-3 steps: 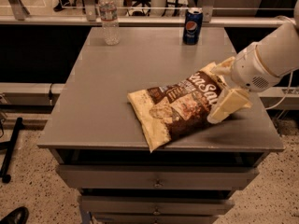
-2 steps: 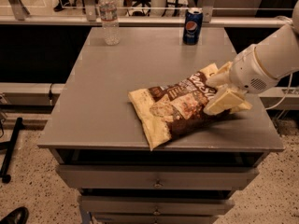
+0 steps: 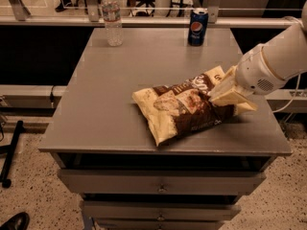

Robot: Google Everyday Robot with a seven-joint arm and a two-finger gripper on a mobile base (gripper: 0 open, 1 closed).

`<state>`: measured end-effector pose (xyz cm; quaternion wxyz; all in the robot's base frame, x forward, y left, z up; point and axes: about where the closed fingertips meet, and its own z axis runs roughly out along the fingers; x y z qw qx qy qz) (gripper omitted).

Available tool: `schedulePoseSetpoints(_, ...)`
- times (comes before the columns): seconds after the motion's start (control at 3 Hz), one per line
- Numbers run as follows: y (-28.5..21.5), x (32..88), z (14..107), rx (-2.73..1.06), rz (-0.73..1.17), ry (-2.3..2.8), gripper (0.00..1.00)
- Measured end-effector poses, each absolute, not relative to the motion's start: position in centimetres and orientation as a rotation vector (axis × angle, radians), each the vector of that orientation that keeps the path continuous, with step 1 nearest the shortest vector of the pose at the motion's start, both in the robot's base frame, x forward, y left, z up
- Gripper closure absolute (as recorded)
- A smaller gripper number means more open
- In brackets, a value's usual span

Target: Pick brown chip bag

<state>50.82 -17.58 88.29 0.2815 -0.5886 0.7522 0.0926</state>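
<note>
The brown chip bag (image 3: 180, 110) lies flat on the grey table (image 3: 110, 95), toward the front right, with its dark brown centre and cream ends showing. My gripper (image 3: 229, 94) comes in from the right on a white arm. Its cream fingers (image 3: 232, 97) are pressed together on the bag's right end. The bag still rests on the tabletop.
A clear water bottle (image 3: 112, 18) stands at the table's back left and a blue soda can (image 3: 197, 27) at the back right. Drawers (image 3: 160, 183) sit under the tabletop. A railing and chair legs run behind the table.
The gripper's fingers, spread apart over the bag's right end a second ago, have closed onto it. The bag's right end has bunched slightly; the bag has barely moved.
</note>
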Motion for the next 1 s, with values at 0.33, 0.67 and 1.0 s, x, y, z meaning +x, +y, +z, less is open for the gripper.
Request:
schedulePoseSetpoints(0.33, -17.3, 51.1, 90.4, -1.565, 0.235, 1.991, 1.0)
schedulePoseSetpoints(0.67, -16.9, 51.7, 92.9, -1.523, 0.254, 1.958, 1.0)
schedulePoseSetpoints(1.0, -16.5, 52.2, 97.9, -1.427, 0.296, 1.905, 1.0)
